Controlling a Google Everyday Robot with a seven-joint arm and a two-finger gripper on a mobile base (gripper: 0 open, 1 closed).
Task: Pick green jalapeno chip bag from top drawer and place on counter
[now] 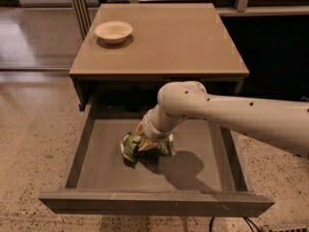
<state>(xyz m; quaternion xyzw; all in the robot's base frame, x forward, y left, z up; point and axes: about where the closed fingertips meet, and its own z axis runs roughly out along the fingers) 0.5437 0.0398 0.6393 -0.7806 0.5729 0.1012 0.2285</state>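
Observation:
The green jalapeno chip bag (131,146), crumpled green foil with white edges, lies on the floor of the open top drawer (203,175), left of its middle. My gripper (144,140) reaches down into the drawer from the right on a thick white arm and sits on top of the bag. Its tan fingers (146,144) are closing on the bag's crumpled top. The bag still touches the drawer floor. The tan counter (178,37) is the cabinet top just behind the drawer.
A shallow white bowl (113,31) stands at the counter's back left corner. The drawer's low side walls (77,151) and front panel (154,203) ring the bag. Speckled floor lies to the left. A dark wall stands to the right.

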